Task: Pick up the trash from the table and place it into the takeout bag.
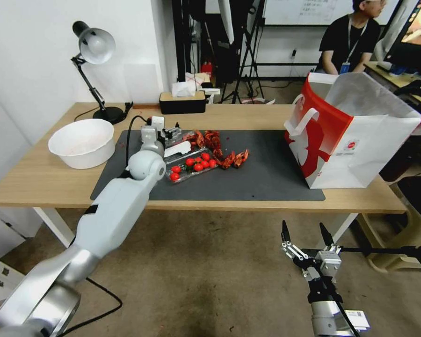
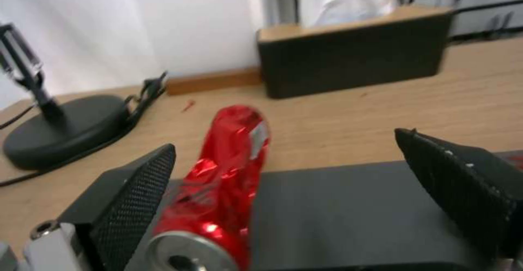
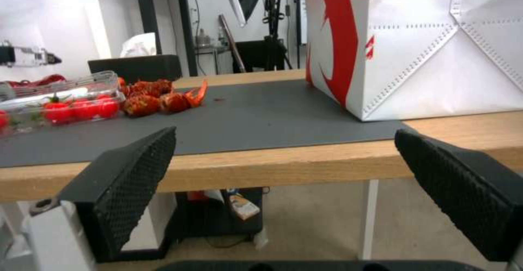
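A crushed red soda can [image 2: 223, 181] lies on its side at the far left part of the dark grey mat [image 1: 266, 173], with its silver end toward the wrist camera and its body running away across the mat's far edge toward the bare wood of the table [image 1: 42, 182]. The left gripper [image 2: 283, 189] is set low over it with the jaws spread wide: the can lies nearer the one finger [image 2: 136, 197], while the other stands well clear, so nothing is gripped as yet. A sound grasp would, by judgement, be helped if the gripper were shifted sideways until the can is centred between the pads, and the closing were done gently (dented foil-thin metal tends to slip or roll when pushed from one side only). The clear tray of tomatoes [image 1: 192, 166] and the red shell scraps [image 1: 222, 150] lie just beside the wrist and should be left undisturbed. The takeout bag [image 1: 355, 135] stands upright and open-topped at the mat's right end, well apart from the can. The right gripper [image 1: 307, 243] is held in front of the table's front edge, open and empty.
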{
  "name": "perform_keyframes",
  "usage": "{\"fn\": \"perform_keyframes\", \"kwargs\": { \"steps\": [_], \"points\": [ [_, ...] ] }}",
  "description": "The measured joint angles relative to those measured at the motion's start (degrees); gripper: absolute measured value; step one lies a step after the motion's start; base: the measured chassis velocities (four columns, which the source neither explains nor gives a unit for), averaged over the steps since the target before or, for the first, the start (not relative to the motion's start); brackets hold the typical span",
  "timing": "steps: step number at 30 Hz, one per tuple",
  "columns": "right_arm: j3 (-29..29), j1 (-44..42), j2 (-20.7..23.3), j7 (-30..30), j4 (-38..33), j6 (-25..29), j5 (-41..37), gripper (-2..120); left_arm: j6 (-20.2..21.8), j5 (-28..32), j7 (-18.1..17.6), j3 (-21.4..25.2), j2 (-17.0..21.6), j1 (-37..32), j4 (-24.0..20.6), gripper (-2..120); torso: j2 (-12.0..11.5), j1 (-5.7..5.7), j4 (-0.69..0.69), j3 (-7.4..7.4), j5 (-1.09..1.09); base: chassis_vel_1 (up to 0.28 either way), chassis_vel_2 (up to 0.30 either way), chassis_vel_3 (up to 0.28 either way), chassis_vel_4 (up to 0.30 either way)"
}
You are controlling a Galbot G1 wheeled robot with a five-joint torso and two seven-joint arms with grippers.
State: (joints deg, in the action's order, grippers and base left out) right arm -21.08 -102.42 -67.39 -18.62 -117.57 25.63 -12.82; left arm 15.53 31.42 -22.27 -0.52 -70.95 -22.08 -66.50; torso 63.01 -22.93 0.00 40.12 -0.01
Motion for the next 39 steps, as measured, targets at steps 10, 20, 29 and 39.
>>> {"fn": "perform_keyframes", "kwargs": {
  "steps": [10,20,29,39],
  "points": [
    [-0.30,0.07,0.88,-0.23,0.08,0.22,-0.46,100,1.54,2.13,-1.11,3.27,-2.20,3.21,7.61,100,0.01,0.00,0.00,-0.01,0.02,0.000,0.000,0.000,0.000],
    [-0.42,0.30,1.56,-0.43,0.47,0.22,-1.21,100,7.78,11.00,-2.49,4.51,-1.68,3.73,8.36,100,0.01,0.01,0.00,-0.01,0.02,0.000,0.000,0.000,0.000],
    [-0.35,0.45,1.54,-0.46,0.93,0.33,-1.25,100,8.47,13.54,-3.69,4.92,-1.28,4.11,8.84,91,0.01,0.01,0.00,-0.01,0.00,0.000,0.000,0.000,0.000],
    [-0.29,0.51,1.52,-0.46,1.16,0.42,-1.25,100,8.28,13.65,-3.96,5.02,-1.09,3.89,8.75,66,0.01,0.01,-0.01,-0.01,0.01,0.000,0.000,0.000,0.000]
  ]
}}
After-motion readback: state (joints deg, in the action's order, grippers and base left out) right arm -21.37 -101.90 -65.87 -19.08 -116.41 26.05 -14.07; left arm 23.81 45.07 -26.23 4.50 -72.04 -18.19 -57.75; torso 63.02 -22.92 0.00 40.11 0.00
